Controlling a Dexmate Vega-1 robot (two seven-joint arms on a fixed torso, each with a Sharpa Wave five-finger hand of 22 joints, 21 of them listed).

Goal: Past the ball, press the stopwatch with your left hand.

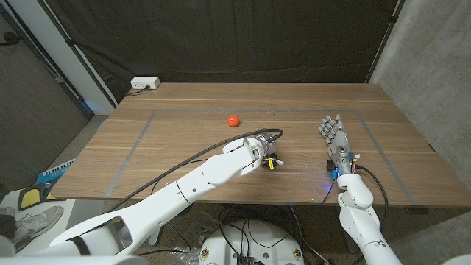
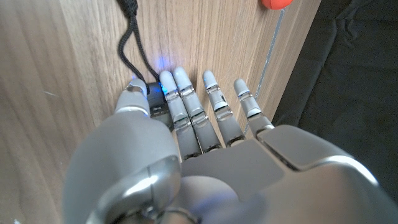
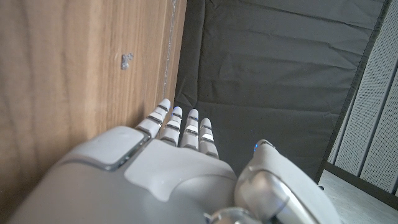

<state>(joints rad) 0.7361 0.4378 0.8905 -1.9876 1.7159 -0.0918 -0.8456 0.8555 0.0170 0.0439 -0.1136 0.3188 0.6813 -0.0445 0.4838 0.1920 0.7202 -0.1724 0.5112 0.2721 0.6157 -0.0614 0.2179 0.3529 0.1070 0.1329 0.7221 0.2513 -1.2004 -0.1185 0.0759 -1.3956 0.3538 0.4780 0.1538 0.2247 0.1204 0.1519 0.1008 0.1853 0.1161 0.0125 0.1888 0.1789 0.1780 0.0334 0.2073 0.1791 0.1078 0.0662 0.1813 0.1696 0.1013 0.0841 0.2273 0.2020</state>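
A small orange ball lies on the wooden table toward the far middle. Nearer than the ball, my left hand reaches over a black stopwatch, whose black cord loops out past the hand. In the left wrist view the fingers stretch out over the stopwatch, the thumb alongside it, with a blue glow at the fingertips; the cord and the ball lie beyond. My right hand hovers above the table's right side, fingers spread, holding nothing.
Grey tape lines mark a rectangle on the table. A white power strip sits at the far left corner. A black curtain hangs behind the table. Shoes lie on the floor at the left.
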